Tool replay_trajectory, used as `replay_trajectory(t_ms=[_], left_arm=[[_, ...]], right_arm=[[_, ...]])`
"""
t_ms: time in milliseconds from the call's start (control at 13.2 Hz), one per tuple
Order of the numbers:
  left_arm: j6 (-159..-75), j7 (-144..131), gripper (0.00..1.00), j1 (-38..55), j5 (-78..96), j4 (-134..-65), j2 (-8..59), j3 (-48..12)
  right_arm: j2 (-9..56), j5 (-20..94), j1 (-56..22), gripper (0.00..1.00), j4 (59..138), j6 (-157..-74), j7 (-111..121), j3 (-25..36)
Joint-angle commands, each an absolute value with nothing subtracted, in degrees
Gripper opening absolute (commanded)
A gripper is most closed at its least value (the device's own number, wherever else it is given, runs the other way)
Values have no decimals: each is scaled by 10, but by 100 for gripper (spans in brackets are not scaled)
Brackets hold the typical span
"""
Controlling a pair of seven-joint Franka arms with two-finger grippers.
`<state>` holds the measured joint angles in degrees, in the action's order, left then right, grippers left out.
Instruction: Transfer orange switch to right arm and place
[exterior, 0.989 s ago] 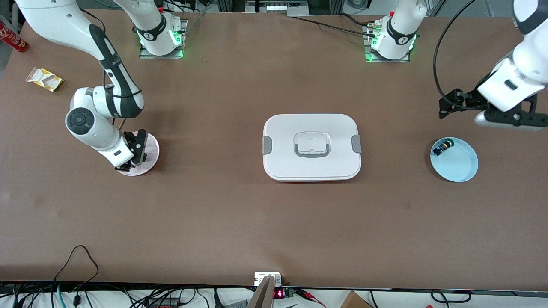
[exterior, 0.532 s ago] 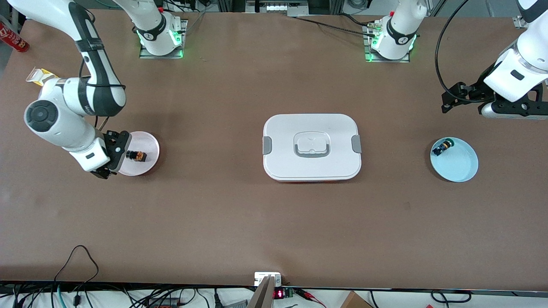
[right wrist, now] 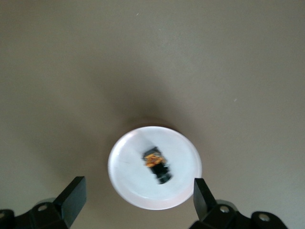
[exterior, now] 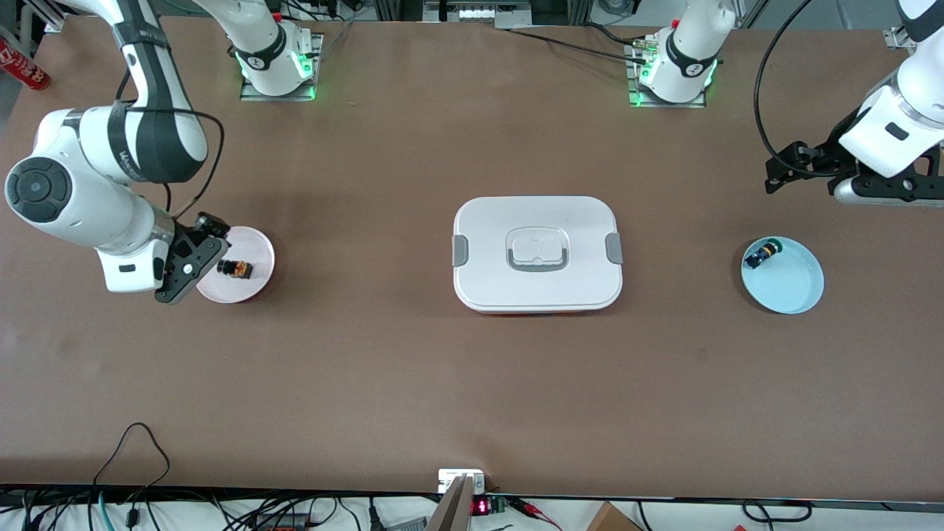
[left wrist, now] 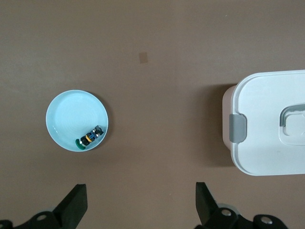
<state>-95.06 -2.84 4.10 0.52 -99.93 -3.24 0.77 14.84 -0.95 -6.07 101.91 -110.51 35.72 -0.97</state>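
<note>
Two arms are in view, both with jaws spread wide and holding nothing. The right gripper (exterior: pixel 193 259) hangs at the edge of the pink plate (exterior: pixel 254 284), at the right arm's end of the surface; in the right wrist view its two black fingertips (right wrist: pixel 75 193) stand well apart, one to each side of the plate (right wrist: pixel 128 183), touching neither the plate nor its contents. The orange switch (exterior: pixel 235 269) lies on its side in the plate, roughly at the middle, clear of the jaws; the right wrist view shows it as a dark body with an orange part (right wrist: pixel 157 163).

The left gripper (exterior: pixel 793 168) waits in the air over bare surface at the left arm's end, farther from the front camera than the light blue dish (exterior: pixel 800 295). That dish holds a small switch with a green cap (exterior: pixel 760 254), lying against the rim (left wrist: pixel 89 138). A white lidded container (exterior: pixel 537 253) with grey latches and a recessed handle sits at the middle of the surface, between the two dishes and well apart from each.
</note>
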Motion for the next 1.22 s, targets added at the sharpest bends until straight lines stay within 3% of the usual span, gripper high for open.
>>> replay_trajectory(t_ms=[0,228,532,913,1141], left_arm=[[-920,-11,100,31,-10,-979,-29,4],[-906,-11,100,32,-15,-969,-28,-3],[-906,13,100,32,-15,-960,-25,-1],[-901,26,100,32,-13,-960,-25,1],[-901,26,100,32,-13,-960,-25,1]], right_arm=[[127,27,-76,100,1017,-1036,162,-9],[120,50,-76,100,1003,-929,17,-9],[104,2,-73,100,936,-836,15,-3],[99,-76,-64,100,853,-858,10,-3],[76,-37,-30,100,880,-888,13,1]])
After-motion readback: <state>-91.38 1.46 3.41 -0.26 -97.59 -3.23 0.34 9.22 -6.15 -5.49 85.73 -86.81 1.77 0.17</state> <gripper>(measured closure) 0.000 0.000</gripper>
